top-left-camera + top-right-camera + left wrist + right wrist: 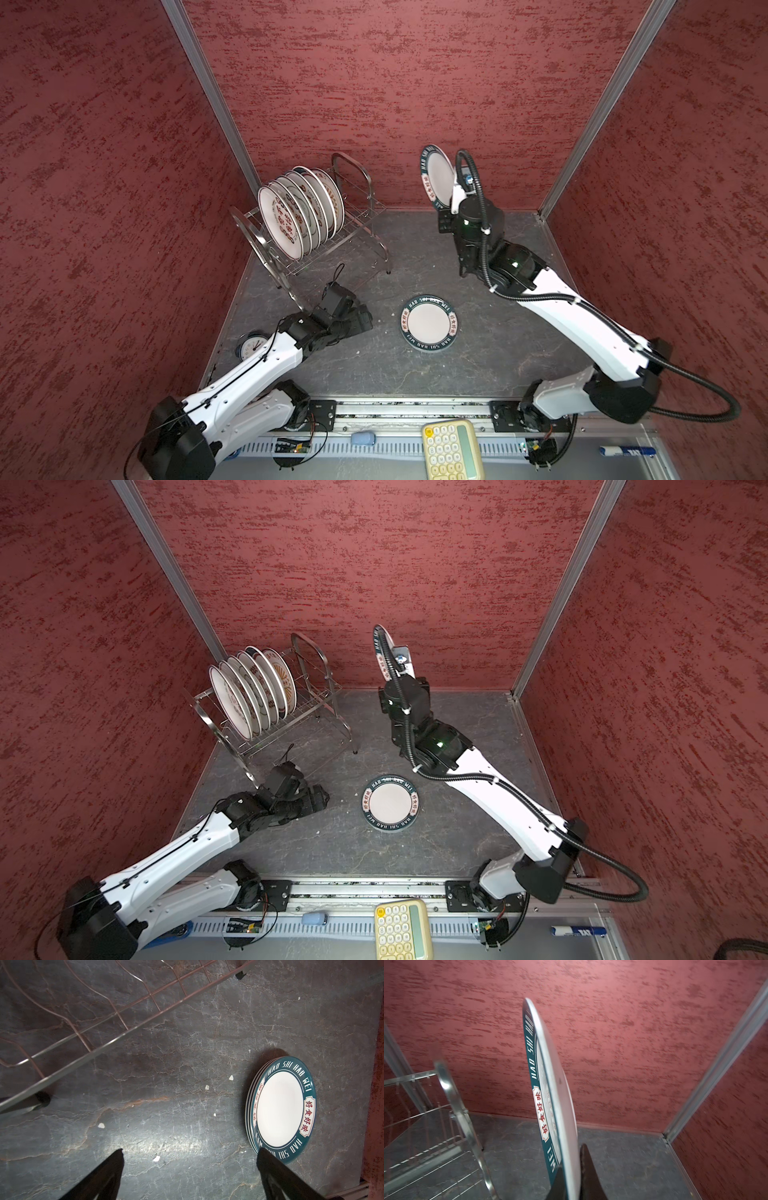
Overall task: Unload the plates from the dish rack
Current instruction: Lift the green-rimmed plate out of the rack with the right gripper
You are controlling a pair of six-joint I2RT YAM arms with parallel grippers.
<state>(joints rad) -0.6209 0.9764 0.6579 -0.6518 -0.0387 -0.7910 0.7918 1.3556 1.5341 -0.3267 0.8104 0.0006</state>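
Plate, teal-rimmed, is held upright high in the air near the back wall, its lower rim pinched by the right gripper. Stack lies flat at that gripper's 6 o'clock. Left gripper spread, empty, beside dish rack.

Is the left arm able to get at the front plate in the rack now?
Probably yes: the left end effector is open and empty, low beside the dish rack, and nothing blocks the top rim of the front plate.
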